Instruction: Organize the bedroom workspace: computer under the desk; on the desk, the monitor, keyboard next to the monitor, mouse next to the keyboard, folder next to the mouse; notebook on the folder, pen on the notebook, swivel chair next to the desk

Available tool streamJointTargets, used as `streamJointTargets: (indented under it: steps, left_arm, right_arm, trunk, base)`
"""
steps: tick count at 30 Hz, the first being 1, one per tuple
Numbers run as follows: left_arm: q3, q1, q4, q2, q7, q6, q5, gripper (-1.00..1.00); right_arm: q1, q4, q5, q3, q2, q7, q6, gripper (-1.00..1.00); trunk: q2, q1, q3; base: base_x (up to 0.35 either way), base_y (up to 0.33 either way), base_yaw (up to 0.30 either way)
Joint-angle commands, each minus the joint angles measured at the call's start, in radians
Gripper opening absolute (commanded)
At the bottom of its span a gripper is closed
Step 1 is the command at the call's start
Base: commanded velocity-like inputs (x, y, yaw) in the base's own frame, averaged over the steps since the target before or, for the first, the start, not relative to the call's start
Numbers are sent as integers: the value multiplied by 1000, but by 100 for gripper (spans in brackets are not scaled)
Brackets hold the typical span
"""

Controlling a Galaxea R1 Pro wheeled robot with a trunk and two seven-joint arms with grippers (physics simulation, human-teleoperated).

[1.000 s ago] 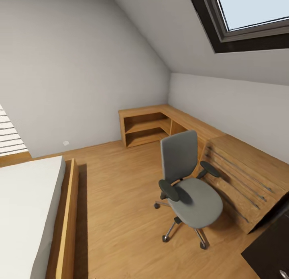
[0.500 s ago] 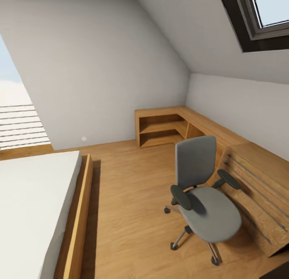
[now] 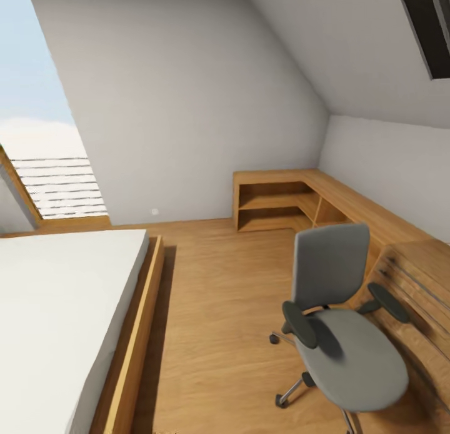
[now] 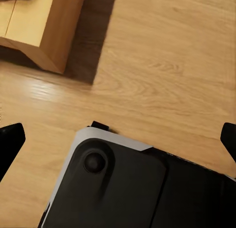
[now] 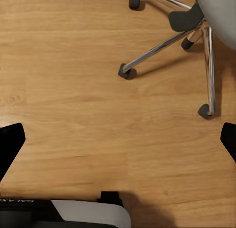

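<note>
Swivel chair to my right, seat bare, both grippers spread and holding nothing

I see the swivel chair (image 3: 340, 324) low on my right, beside the low wooden shelving (image 3: 350, 212); its chrome base (image 5: 172, 43) lies ahead of the right gripper (image 5: 118, 139), so the right arm is nearer; the left gripper (image 4: 118, 142), over floor by the bed frame (image 4: 44, 28), is farther.

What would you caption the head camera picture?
Attic bedroom: empty grey swivel chair beside low wooden shelving, bed opposite.
</note>
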Motion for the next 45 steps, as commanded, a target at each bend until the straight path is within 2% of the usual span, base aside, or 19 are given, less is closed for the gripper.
streamJointTargets:
  steps: [1,26,39,45]
  left_arm:
    - [4,1,-2,-1,-5,0,6,100]
    - [4,1,-2,-2,-5,1,6,100]
    - [-1,0,-2,-2,-5,1,5,100]
    - [-36,0,-3,-2,-5,-2,-5,100]
  right_arm:
    - [-1,2,-4,9,1,-4,-3,100]
    - [-1,2,-3,9,0,-4,-3,100]
    - [-1,2,-3,8,-3,-4,-2,100]
    - [-1,2,-4,7,-4,-4,-3,100]
  trunk:
    - [-2,1,-2]
    - [-2,1,-12]
    - [-2,1,-11]
    - [-2,1,-7]
  base:
    - [20,-23,282]
    - [25,-4,265]
    - [1,0,-1]
    - [0,0,-197]
